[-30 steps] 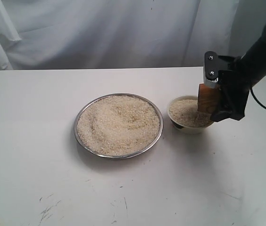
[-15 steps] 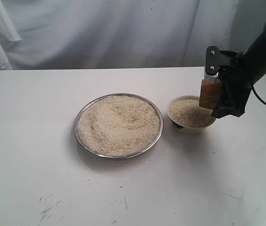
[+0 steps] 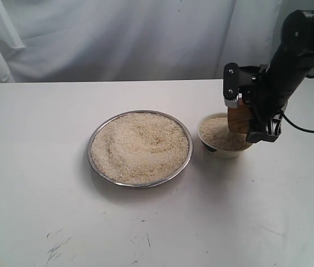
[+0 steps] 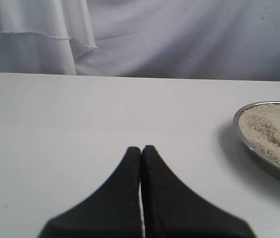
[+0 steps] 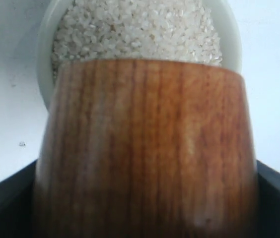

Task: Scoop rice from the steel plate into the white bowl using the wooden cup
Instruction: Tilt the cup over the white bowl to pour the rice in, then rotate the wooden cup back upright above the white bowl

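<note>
Right claw [image 3: 245,118] has swung left since the earlier frame, gripping the wooden cup [image 3: 236,119] just above the white bowl [image 3: 224,153], well apart from the steel plate [image 3: 93,161] heaped with rice [image 3: 140,146]; forearm slopes down from the upper right, wrist bent. Bowl looks nearly full, so probably best to keep the cup centred and tip slowly to avoid spill. Left wrist view: left claw [image 4: 141,153] is clenched, empty, above bare table [image 4: 55,114] near the plate. Right wrist view: cup fills the frame, clamped between the fingers [image 5: 1,198], rice-filled bowl beyond it.
</note>
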Available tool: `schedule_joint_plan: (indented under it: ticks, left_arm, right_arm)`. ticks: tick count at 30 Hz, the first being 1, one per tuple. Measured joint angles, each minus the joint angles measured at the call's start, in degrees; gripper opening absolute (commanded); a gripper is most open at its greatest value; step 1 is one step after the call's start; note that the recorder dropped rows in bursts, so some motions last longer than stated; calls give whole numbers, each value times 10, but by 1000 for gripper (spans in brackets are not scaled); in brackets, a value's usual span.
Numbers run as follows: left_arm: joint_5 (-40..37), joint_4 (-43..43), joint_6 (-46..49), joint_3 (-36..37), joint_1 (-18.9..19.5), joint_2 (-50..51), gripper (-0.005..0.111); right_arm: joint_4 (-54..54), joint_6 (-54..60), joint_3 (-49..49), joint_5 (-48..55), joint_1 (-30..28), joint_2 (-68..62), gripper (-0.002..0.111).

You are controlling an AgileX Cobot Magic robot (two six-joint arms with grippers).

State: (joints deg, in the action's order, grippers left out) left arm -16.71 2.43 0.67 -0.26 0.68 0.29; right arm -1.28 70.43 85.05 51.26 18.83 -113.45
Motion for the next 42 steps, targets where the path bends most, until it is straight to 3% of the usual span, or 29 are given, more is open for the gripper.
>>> schedule_joint_plan:
  ticks: [42]
  left_arm:
    - [0, 0, 0, 0, 0, 0, 0]
  right_arm:
    - [185, -117, 0, -17, 58, 12, 0]
